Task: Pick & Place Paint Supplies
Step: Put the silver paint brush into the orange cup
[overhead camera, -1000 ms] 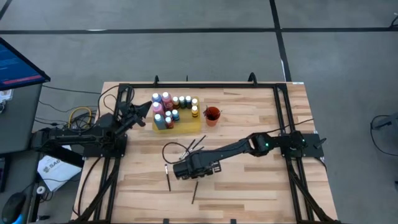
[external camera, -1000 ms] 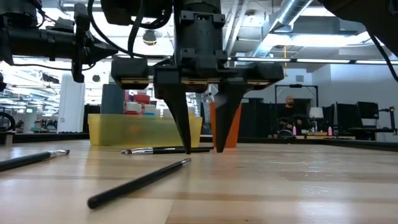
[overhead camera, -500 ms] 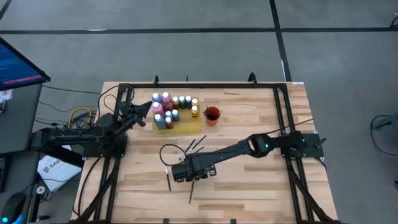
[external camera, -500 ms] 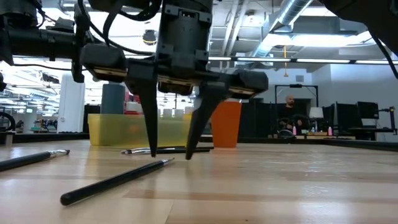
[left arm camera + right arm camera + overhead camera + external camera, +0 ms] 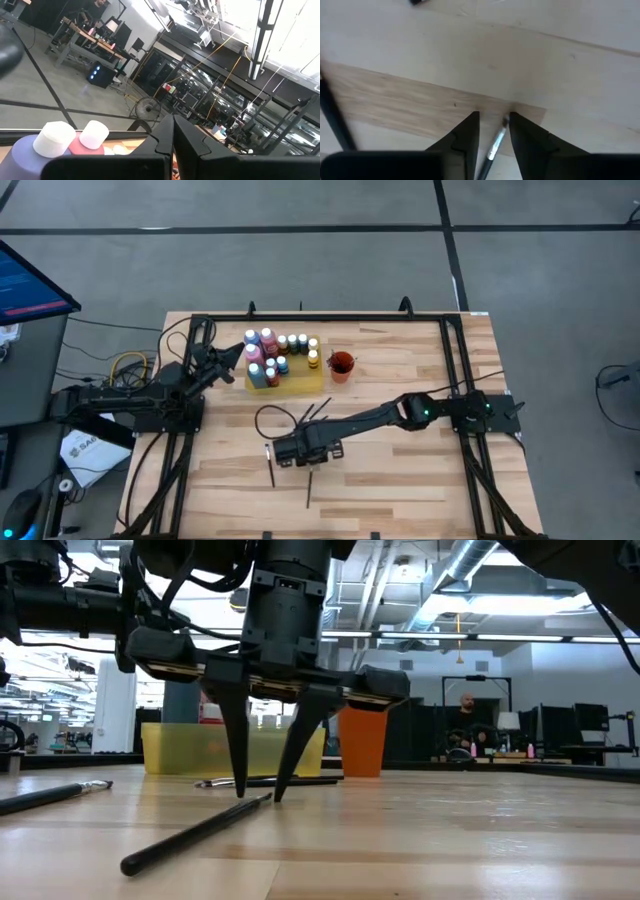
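Observation:
My right gripper (image 5: 300, 452) points down at the table's middle, open, its fingertips (image 5: 240, 790) almost on the wood. They stand on either side of the light tip end of a thin dark brush (image 5: 195, 832), which lies flat on the table. Other brushes lie close by: a crossed bunch (image 5: 300, 418) and a single one (image 5: 270, 467). Paint bottles (image 5: 270, 355) with pale caps stand in a yellow bin (image 5: 305, 383) at the far left. My left gripper (image 5: 238, 352) hovers shut beside them, its closed fingers (image 5: 172, 145) touching nothing. My right gripper (image 5: 494, 115) comes from above, fingers pointing down and set across the brush at its silvery tip end (image 5: 497, 140). That end lies near the inner side of one finger (image 5: 520, 131); I cannot tell whether it touches. The brush rests flat on the table.
An orange cup (image 5: 341, 366) stands right of the yellow bin. Behind the gripper in the low view lies another brush (image 5: 270, 781), and one more (image 5: 50, 795) lies at the left. A dark frame (image 5: 455, 380) runs round the tabletop. Bare wood lies toward the near and right edges.
My right gripper has gone toward the table's left edge and slightly down, and its fingers have drawn closer together. The brush's tip end has slid leftward along the table with the fingers, and it now lies between them.

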Motion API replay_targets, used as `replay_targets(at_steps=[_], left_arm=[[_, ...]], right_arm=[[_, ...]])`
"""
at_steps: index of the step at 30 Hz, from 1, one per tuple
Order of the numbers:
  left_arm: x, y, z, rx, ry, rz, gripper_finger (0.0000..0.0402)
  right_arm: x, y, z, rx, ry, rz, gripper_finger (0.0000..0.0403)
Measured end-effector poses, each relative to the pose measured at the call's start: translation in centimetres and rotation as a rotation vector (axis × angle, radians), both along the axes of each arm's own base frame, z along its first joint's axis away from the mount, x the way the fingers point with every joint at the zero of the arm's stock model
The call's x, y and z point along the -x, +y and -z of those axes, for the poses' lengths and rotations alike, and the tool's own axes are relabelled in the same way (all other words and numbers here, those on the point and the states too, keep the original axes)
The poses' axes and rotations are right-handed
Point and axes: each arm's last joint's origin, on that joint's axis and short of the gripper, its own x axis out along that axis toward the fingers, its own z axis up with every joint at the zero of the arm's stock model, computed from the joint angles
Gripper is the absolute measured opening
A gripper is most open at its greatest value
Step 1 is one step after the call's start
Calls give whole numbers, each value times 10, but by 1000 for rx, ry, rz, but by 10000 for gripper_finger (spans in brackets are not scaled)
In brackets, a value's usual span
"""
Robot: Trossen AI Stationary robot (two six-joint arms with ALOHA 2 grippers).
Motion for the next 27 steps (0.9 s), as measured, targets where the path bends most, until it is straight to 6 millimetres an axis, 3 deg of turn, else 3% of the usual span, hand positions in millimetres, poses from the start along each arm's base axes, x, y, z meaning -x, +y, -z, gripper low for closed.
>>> replay_targets(at_steps=[16, 27], left_arm=[[0, 0, 0, 0, 0, 0, 1], [0, 0, 0, 0, 0, 0, 1]], right_arm=[[2, -3, 2, -5, 31, -63, 5], [2, -3, -5, 69, -2, -120, 1]])
